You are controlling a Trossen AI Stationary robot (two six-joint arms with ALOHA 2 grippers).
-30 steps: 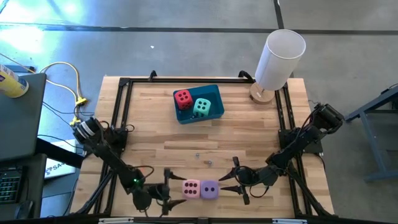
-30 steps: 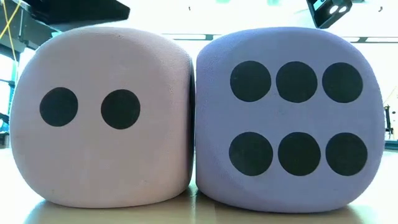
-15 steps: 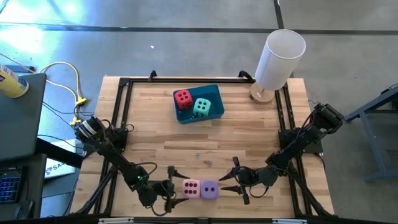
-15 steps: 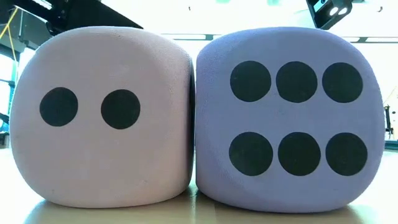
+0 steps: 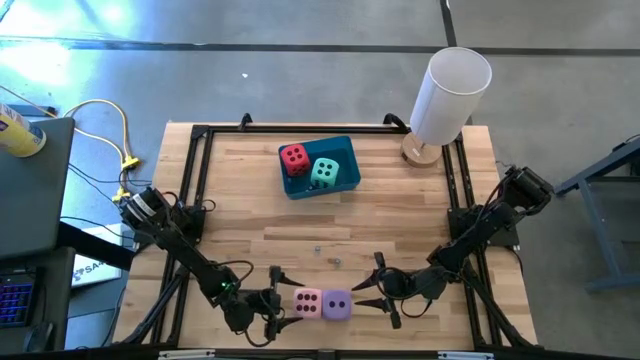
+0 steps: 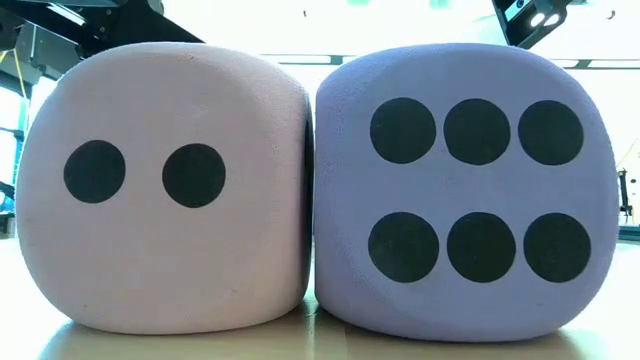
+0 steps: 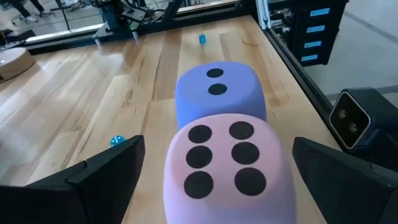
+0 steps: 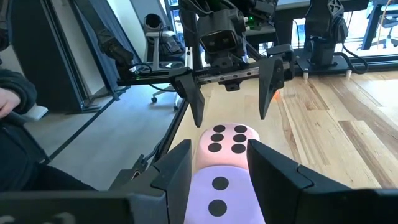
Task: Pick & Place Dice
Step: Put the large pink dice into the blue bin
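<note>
Since the pink die (image 5: 308,303) looks soft and light, I'd pinch its 2 flat sides; left gripper (image 5: 272,304) gapes, right gripper (image 5: 374,288) too.

Pink die (image 5: 308,302) and purple die (image 5: 338,304) sit touching side by side at the table's near edge, centre; both upright, flat on the wood. Red die (image 5: 294,157) and teal-green die (image 5: 324,172) sit toward the far edge, centre.
</note>
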